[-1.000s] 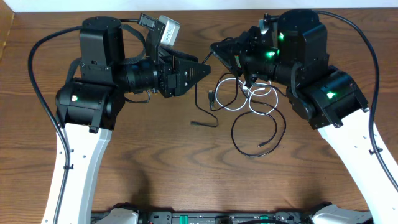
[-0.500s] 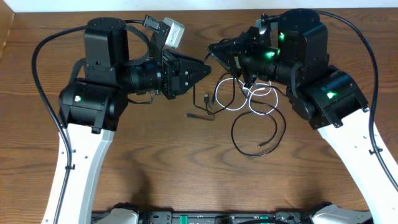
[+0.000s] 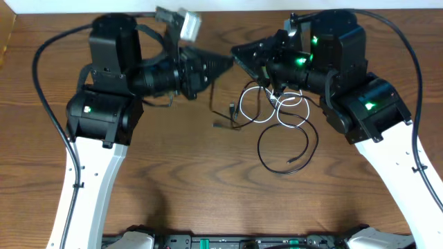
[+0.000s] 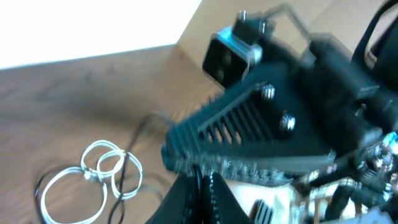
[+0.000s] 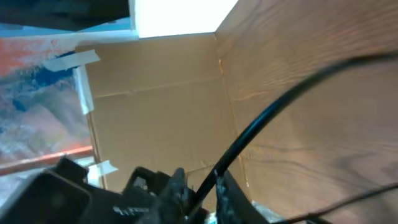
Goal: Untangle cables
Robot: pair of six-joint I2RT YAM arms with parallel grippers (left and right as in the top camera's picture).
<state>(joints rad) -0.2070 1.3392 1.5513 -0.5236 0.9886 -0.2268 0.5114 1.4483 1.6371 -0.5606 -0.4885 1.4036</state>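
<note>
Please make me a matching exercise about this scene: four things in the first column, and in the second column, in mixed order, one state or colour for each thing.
Things
1. white cable
2. black cable nearest the table's front edge
3. left gripper
4. table

States
a. brown wood
b. jaws shut
c. several small loops
d. one wide loop

Pairs: 1-c, 2-d, 3-b, 4-a

Loosely tangled cables (image 3: pixel 277 117), white coiled, black sprawling
</note>
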